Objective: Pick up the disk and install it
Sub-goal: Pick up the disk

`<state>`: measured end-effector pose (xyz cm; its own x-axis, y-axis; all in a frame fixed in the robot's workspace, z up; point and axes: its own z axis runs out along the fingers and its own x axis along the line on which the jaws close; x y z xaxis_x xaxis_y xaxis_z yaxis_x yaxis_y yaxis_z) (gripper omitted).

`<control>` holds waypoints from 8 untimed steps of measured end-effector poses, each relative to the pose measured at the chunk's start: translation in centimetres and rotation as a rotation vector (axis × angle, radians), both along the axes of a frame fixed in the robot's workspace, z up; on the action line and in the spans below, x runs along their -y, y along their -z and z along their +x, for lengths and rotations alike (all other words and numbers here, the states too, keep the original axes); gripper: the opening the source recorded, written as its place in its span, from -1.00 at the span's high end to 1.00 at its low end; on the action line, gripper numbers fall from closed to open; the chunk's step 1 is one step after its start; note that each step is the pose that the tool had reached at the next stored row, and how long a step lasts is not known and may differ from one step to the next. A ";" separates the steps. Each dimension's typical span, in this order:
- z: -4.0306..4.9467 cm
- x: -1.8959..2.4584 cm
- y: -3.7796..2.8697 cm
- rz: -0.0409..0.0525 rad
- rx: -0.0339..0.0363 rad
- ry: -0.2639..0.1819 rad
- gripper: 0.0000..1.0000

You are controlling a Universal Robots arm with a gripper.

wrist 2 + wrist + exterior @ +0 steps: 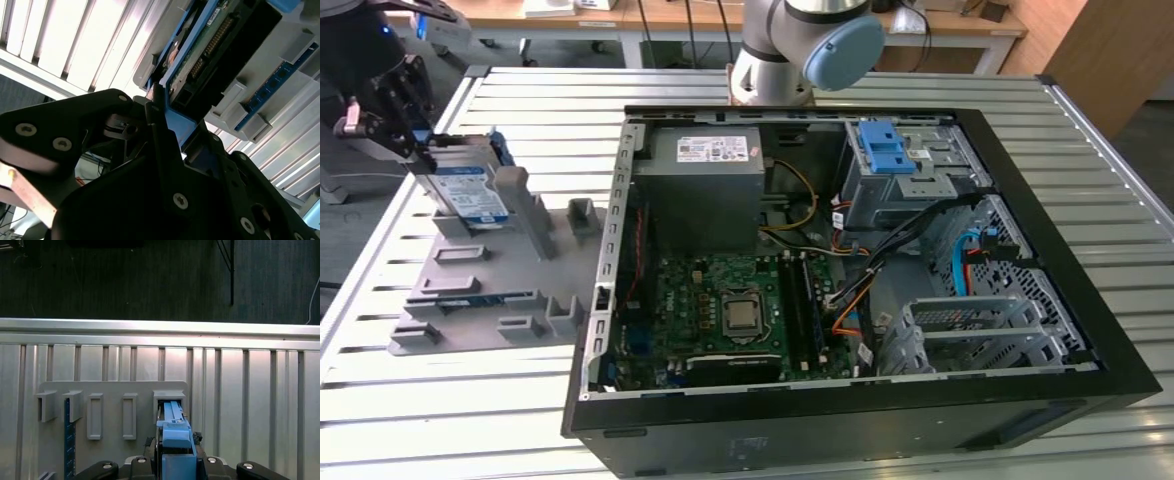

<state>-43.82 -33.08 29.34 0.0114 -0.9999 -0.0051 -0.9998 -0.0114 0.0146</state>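
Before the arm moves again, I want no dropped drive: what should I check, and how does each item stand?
1. The gripper clamped on the disk: ok, jaws close on its blue bracket in both wrist views.
2. The disk standing on edge: ok in the exterior view.
3. The disk clear of the grey holder: not ok, its end sits in a slot.
4. Free drive cage in the computer case: cannot tell.
5. No cables at the cage: not ok, a black bundle runs beside it.
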 end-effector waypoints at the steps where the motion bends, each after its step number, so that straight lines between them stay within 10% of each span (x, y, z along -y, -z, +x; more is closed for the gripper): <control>1: 0.00 0.00 -0.11 0.0000 -0.0002 0.000 0.27; 8: 0.00 0.00 -0.93 0.0000 -0.0001 0.000 0.27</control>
